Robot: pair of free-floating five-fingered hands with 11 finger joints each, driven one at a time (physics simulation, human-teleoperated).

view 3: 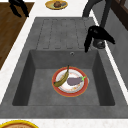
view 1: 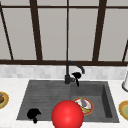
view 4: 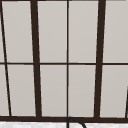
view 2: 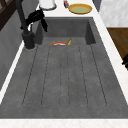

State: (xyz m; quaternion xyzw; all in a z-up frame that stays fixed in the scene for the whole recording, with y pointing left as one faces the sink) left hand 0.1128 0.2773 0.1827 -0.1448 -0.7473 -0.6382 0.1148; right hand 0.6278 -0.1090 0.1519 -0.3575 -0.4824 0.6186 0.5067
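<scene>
- Two black hands: right hand (view 1: pixel 76 75) with fingers relaxed beside the black curved faucet (view 1: pixel 68 72); left hand (view 1: pixel 33 114), curled empty, at the dark grey sink's (view 1: pixel 45 92) front-left corner.
- White tabletop (view 1: pixel 15 82) under a dark-framed window (view 4: pixel 67 60).
- Red ball (view 1: pixel 67 115) partly hides the orange-rimmed plate (view 1: pixel 88 108).

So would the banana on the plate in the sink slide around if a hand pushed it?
Probably. The banana lies loose on a smooth red-rimmed plate, so it might slide easily. It is curved, so it would likely spin or rock rather than roll away. The purple vegetable beside it might stop it.
</scene>
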